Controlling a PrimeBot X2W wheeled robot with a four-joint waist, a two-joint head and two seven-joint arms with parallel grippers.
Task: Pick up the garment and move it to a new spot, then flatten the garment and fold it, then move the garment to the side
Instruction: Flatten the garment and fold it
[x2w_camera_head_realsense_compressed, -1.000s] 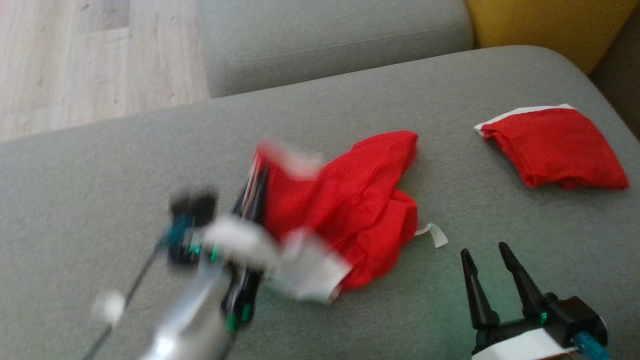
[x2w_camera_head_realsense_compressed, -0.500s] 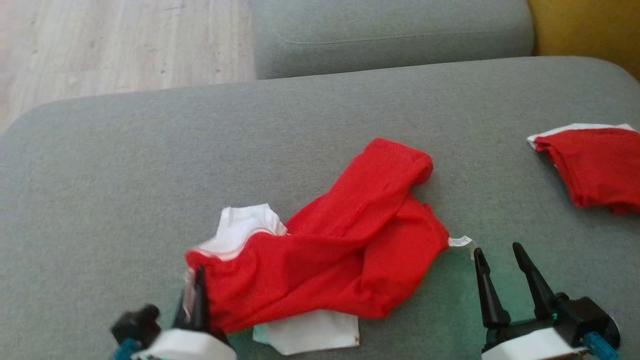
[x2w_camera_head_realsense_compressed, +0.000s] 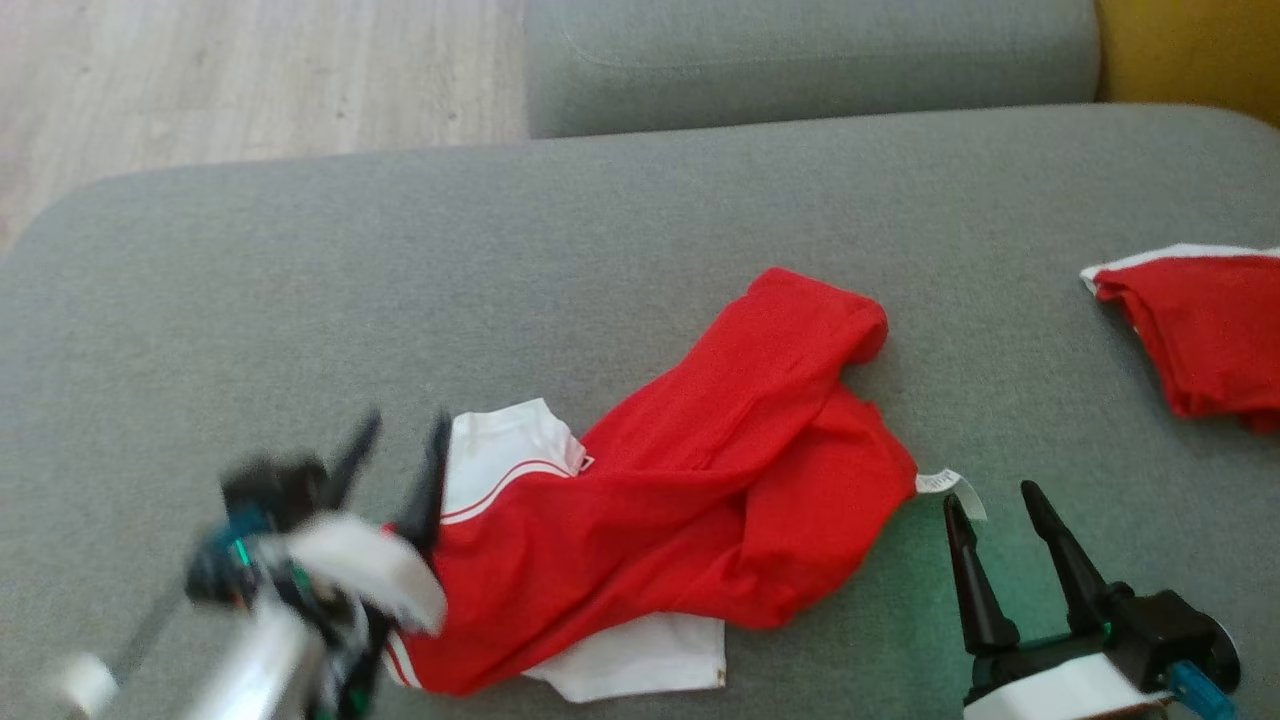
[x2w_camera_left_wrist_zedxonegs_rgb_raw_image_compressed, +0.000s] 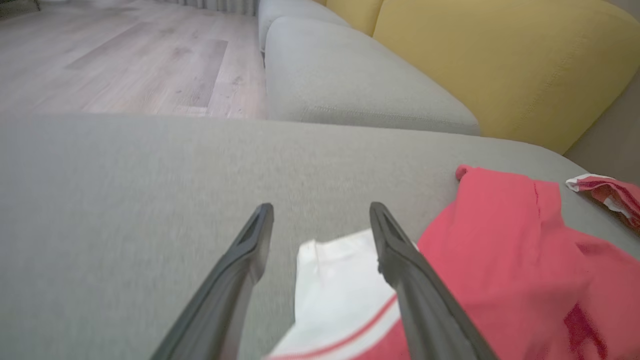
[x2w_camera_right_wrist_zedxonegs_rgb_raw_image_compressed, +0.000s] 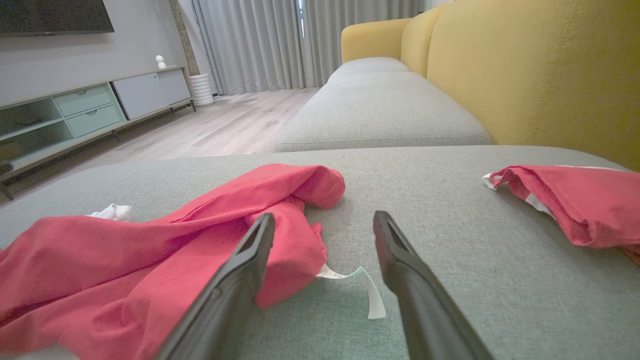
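Grey woven fabric covers the wide sofa seat (x2w_camera_head_realsense_compressed: 620, 220) that carries everything, with pale wooden floor (x2w_camera_head_realsense_compressed: 250, 80) beyond its far left corner. At the garment's left end hovers the left tool (x2w_camera_head_realsense_compressed: 405, 425), blurred in the head view. Its two dark fingers stand apart and grip nothing, and in its wrist view one finger (x2w_camera_left_wrist_zedxonegs_rgb_raw_image_compressed: 402, 265) crosses over the white panel (x2w_camera_head_realsense_compressed: 500, 455) there. The garment (x2w_camera_head_realsense_compressed: 700, 480) lies crumpled in the middle of the seat, red with white parts, one rolled end reaching toward the back. A small white label (x2w_camera_head_realsense_compressed: 945, 483) sticks out from the garment's right edge; there is print on it, too small to read. Just right of the garment, close to that label, sits the right tool (x2w_camera_head_realsense_compressed: 990, 494), fingers spread and empty. Well to the garment's right, a second red-and-white piece (x2w_camera_head_realsense_compressed: 1200, 340) lies folded near the seat's edge. Behind the garment is another grey cushion (x2w_camera_head_realsense_compressed: 800, 50), with a yellow backrest (x2w_camera_head_realsense_compressed: 1190, 50) further right.
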